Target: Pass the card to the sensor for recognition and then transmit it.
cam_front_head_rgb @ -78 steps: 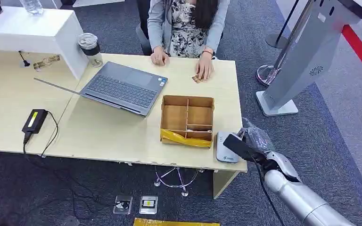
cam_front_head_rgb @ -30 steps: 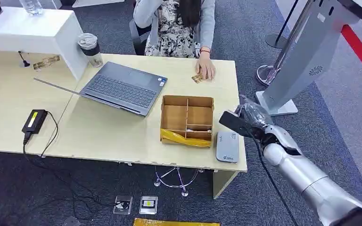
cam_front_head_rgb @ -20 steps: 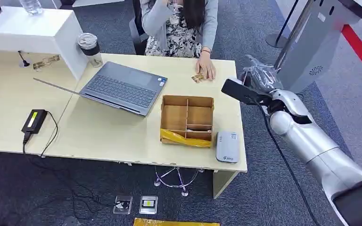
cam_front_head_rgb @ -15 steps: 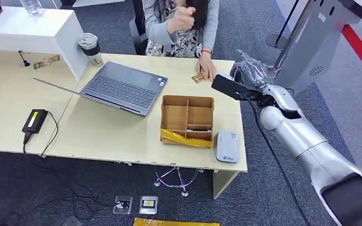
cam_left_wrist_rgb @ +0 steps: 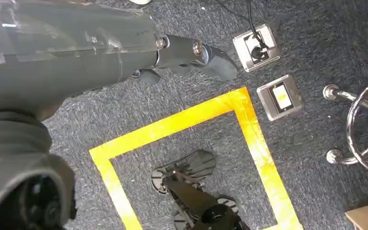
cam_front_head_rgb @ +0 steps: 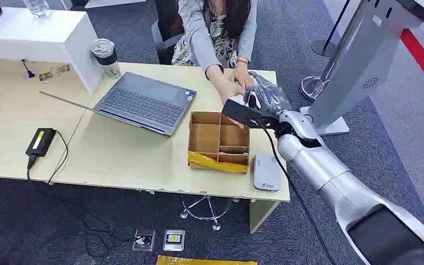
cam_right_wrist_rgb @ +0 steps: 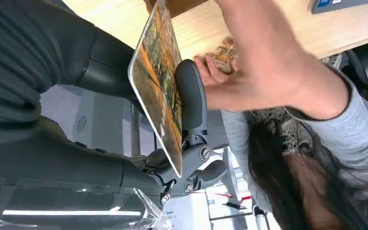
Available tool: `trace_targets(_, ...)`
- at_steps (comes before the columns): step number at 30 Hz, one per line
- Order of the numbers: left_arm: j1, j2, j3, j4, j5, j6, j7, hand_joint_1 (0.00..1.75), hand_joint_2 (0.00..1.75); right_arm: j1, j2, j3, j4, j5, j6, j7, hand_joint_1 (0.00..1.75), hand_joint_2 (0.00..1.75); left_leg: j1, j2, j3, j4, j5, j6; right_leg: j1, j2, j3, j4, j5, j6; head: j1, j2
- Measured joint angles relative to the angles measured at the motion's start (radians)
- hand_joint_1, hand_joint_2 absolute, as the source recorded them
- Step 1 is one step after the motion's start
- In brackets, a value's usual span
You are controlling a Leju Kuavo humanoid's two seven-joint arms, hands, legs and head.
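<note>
Orange and green print covers the card [cam_right_wrist_rgb: 160,91], which stands pinched between the thick thumb and the darker fingers [cam_right_wrist_rgb: 191,100] of the right robot hand [cam_front_head_rgb: 259,105]; in the head view the card [cam_front_head_rgb: 243,112] is mostly hidden, held above the far edge of the cardboard box [cam_front_head_rgb: 220,141], right of the frame's centre. A person's hand [cam_front_head_rgb: 227,89] reaches across the desk [cam_front_head_rgb: 127,152] and meets the card's far edge, the fingertips touching it beside the robot's thumb in the right wrist view. Just right of the box, near the desk's front corner, lies the grey sensor [cam_front_head_rgb: 266,171], well apart from the card. An open laptop [cam_front_head_rgb: 143,102] sits left of the box, a lidded cup [cam_front_head_rgb: 105,57] at the upper left, a black adapter [cam_front_head_rgb: 40,142] near the left edge. The left robot hand [cam_left_wrist_rgb: 172,52] hangs over carpet with yellow tape [cam_left_wrist_rgb: 182,120], its fingers extended and holding nothing.
</note>
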Motion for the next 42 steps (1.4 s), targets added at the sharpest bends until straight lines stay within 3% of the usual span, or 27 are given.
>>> trace_targets(5, 0.000, 0.000, -0.001, 0.000, -0.003, 0.008, 0.000, 0.00, 0.00, 0.000, 0.013, -0.002, 0.012, 0.008, 0.002, 0.005, 1.75, 1.75, 0.000, 0.000, 0.000, 0.000, 0.000, 0.000, 0.000, 0.000, 0.000, 0.000, 0.000, 0.000, 0.000, 0.000)
trace_targets(6, 0.000, 0.000, -0.001, 0.000, -0.004, 0.009, 0.000, 0.00, 0.00, 0.000, 0.016, -0.002, 0.014, 0.009, 0.003, 0.006, 1.33, 1.75, 0.000, 0.000, 0.000, 0.000, 0.000, 0.000, 0.000, 0.000, 0.000, 0.000, 0.000, 0.000, 0.000, 0.000)
trace_targets(7, 0.000, 0.000, -0.002, 0.000, -0.004, 0.010, 0.000, 0.00, 0.00, 0.000, 0.019, -0.003, 0.016, 0.011, 0.003, 0.008, 0.00, 0.00, 0.000, 0.000, 0.000, 0.000, 0.000, 0.000, 0.000, 0.000, 0.000, 0.000, 0.000, 0.000, 0.000, 0.000)
trace_targets(21, 0.001, -0.003, -0.003, 0.000, -0.003, 0.010, 0.000, 0.00, 0.00, 0.001, 0.043, -0.018, 0.023, 0.047, 0.008, -0.008, 0.00, 0.00, 0.000, 0.000, 0.000, 0.000, 0.000, 0.000, 0.000, 0.000, 0.000, 0.000, 0.000, 0.000, 0.000, 0.000)
trace_targets(25, 0.001, -0.002, -0.005, 0.000, 0.003, 0.011, 0.000, 0.00, 0.00, 0.023, 0.035, -0.027, -0.017, 0.077, 0.046, 0.036, 0.00, 0.00, 0.000, 0.000, 0.001, 0.000, 0.000, 0.000, 0.000, 0.001, 0.000, 0.000, 0.000, 0.000, 0.000, 0.000)
trace_targets(36, 0.011, 0.004, -0.015, 0.000, 0.023, 0.051, 0.000, 0.00, 0.00, 0.223, -0.155, -0.127, -0.432, -0.050, 0.213, 0.267, 0.00, 0.00, 0.000, 0.002, 0.002, 0.000, 0.000, 0.000, 0.000, 0.001, 0.000, -0.002, 0.000, 0.000, 0.000, 0.000)
trace_targets(37, 0.011, 0.004, -0.016, 0.000, 0.025, 0.055, 0.000, 0.00, 0.00, 0.250, -0.176, -0.141, -0.480, -0.065, 0.225, 0.289, 0.00, 1.75, 0.000, 0.002, 0.003, 0.001, 0.000, 0.000, 0.000, 0.001, 0.000, -0.002, 0.000, 0.000, 0.000, 0.000)
trace_targets(42, 0.014, 0.003, -0.016, 0.000, 0.040, 0.075, 0.004, 0.00, 0.00, 0.384, -0.273, -0.206, -0.738, -0.113, 0.260, 0.376, 0.00, 1.75, 0.000, 0.001, 0.002, 0.000, -0.001, 0.000, 0.000, 0.000, 0.001, -0.002, 0.000, 0.000, 0.000, 0.000)
